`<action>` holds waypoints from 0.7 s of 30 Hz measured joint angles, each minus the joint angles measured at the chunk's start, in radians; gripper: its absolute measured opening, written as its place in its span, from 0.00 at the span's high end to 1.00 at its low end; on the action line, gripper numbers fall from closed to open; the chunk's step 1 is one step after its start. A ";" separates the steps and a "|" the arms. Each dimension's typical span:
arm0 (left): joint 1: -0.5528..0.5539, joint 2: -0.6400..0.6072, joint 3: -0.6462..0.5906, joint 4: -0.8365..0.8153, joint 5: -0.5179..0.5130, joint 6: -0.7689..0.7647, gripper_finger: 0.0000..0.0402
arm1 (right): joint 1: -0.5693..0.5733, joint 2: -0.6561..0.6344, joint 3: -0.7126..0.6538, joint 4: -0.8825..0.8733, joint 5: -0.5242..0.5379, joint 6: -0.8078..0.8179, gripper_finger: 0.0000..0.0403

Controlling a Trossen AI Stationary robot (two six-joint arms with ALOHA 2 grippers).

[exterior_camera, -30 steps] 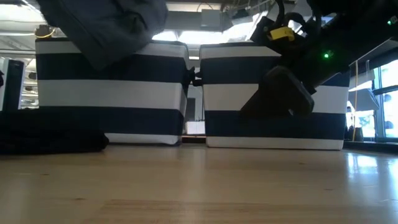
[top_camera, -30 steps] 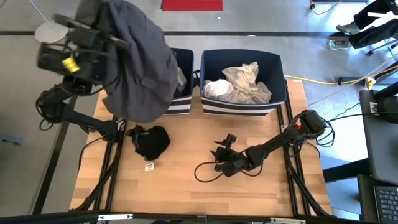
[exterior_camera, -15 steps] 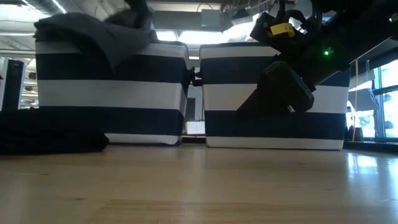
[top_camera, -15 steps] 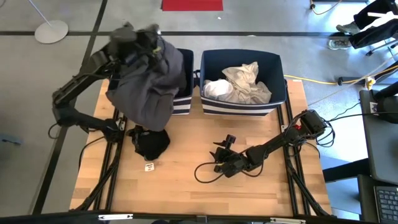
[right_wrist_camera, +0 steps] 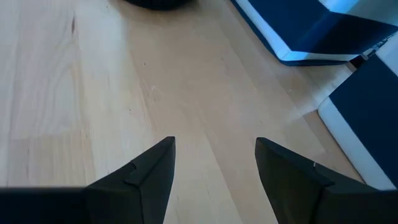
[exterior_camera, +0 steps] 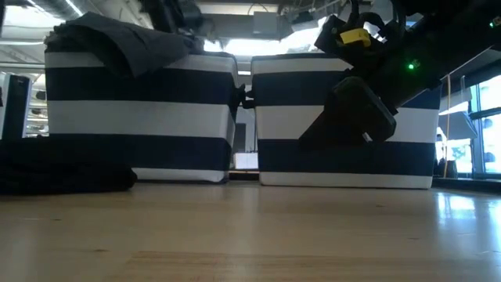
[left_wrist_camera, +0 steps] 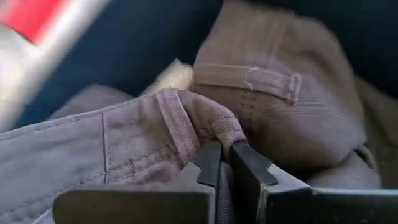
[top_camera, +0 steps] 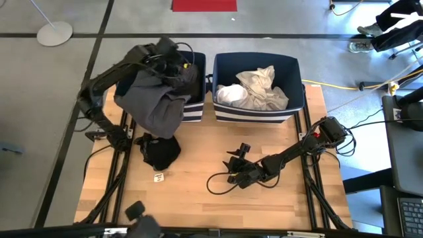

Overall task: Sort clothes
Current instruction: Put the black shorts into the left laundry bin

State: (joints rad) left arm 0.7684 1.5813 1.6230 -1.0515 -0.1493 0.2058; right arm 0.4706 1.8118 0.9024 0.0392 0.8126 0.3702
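Observation:
A dark grey garment [top_camera: 155, 99] lies heaped over the left navy striped bin [top_camera: 193, 110], and part of it hangs down over the bin's near-left rim [exterior_camera: 117, 43]. My left gripper [top_camera: 177, 66] is above that bin and shut on the garment [left_wrist_camera: 124, 149]. A black garment [top_camera: 162, 151] lies bunched on the table in front of the left bin. White and light grey clothes [top_camera: 252, 89] fill the right bin [top_camera: 258, 114]. My right gripper [top_camera: 234, 163] stands open low over the bare wood [right_wrist_camera: 214, 149], with nothing between its fingers. My left gripper pinches a stitched fold of the dark grey garment [left_wrist_camera: 208, 127] between its two fingertips. The fingers come slanting down from above the bin. The cloth bunches slack around the fingers. The rest of the garment rests on the bin's rim and hangs outside it.
The two striped bins stand side by side at the table's far edge. A small white tag [top_camera: 158, 177] lies on the wood near the black garment. A dark cable [top_camera: 218, 185] loops beside the right gripper. The table's near half is bare wood.
My left gripper has swung down from high at the far left toward the left bin and has tipped to point downward. It has kept hold of the dark grey garment. The garment hung free high up before; now it is draped over the bin's rim.

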 joint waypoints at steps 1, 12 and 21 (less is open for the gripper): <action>0.008 0.025 0.000 -0.013 0.029 -0.011 0.96 | 0.000 0.000 0.000 -0.001 -0.005 0.001 0.45; 0.034 0.267 0.002 -0.025 0.092 -0.074 0.89 | 0.000 0.000 0.000 -0.002 -0.020 0.003 0.45; 0.042 0.333 0.016 0.016 0.095 -0.092 0.71 | 0.000 0.000 0.000 -0.006 -0.021 0.016 0.45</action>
State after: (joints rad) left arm 0.8106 1.9147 1.6386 -1.0353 -0.0546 0.1135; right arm 0.4706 1.8118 0.9020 0.0330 0.7916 0.3860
